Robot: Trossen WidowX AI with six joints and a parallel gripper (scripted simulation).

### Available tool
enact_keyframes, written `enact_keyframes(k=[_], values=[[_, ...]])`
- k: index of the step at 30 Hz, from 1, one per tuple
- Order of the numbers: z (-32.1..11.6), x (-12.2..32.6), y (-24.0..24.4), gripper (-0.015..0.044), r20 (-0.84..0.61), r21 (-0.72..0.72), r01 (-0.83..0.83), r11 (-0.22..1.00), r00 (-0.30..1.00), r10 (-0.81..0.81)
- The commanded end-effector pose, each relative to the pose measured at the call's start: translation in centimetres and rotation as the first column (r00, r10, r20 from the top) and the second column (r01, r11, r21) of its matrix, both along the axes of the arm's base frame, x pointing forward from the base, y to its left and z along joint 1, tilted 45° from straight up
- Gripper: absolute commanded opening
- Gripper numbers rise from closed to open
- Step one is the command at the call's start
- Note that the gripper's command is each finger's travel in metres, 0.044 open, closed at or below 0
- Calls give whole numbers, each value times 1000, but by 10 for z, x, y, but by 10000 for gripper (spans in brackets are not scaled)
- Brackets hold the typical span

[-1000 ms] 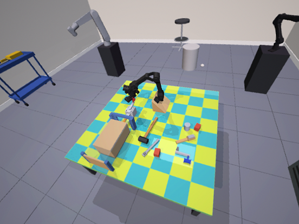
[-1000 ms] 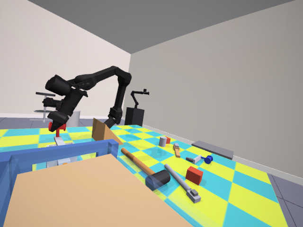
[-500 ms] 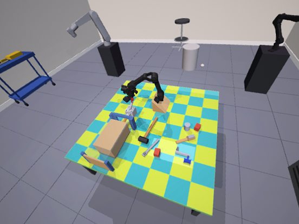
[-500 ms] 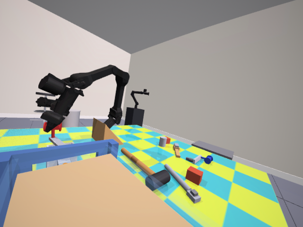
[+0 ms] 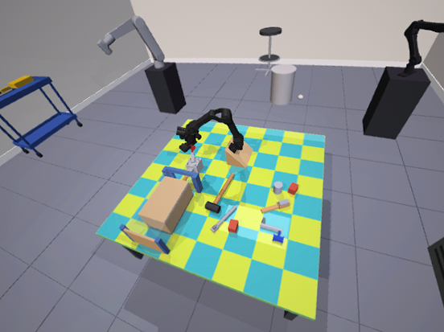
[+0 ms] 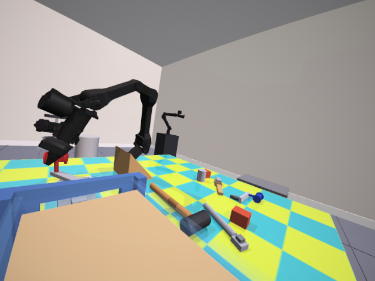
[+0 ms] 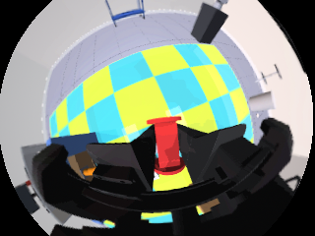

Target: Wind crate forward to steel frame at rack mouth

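- The jaws (image 5: 191,145) (image 6: 50,161) are clenched on the red grip (image 5: 192,147) (image 6: 57,160) (image 7: 167,145) of the winch handle, 1 side each, probably so its spool shape can turn between them as the arm circles.
- The handle's grey crank bar (image 6: 65,176) runs from that grip over the winch (image 5: 194,165); the key appears seated in the top hole, though the joint itself is hidden.
- The winch stands just outside the blue steel frame (image 5: 180,170) (image 6: 75,185), presumably so its strap draws the crate (image 5: 166,204) (image 6: 115,242) straight to the mouth.
- The crate looks flat, its front near the frame; I cannot tell whether they touch.
- Winding seems the step in hand; slow, level circles should keep the key down and the crate from riding up.
- The mallet (image 5: 223,192) (image 6: 179,208) and the 2 red blocks lie outside the cubby, beyond the crate's path.
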State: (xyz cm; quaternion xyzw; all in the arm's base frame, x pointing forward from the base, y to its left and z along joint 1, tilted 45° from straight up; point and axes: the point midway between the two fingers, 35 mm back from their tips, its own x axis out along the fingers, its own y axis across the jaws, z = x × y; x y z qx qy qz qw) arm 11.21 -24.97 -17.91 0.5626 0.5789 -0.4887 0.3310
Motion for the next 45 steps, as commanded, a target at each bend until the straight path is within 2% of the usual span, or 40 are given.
enact_keyframes(k=[1, 45], values=[[-7, 16, -9, 0, 34, -19, 2, 1000, 999, -2], [-23, 54, -25, 0, 38, -20, 2, 1000, 999, -2]])
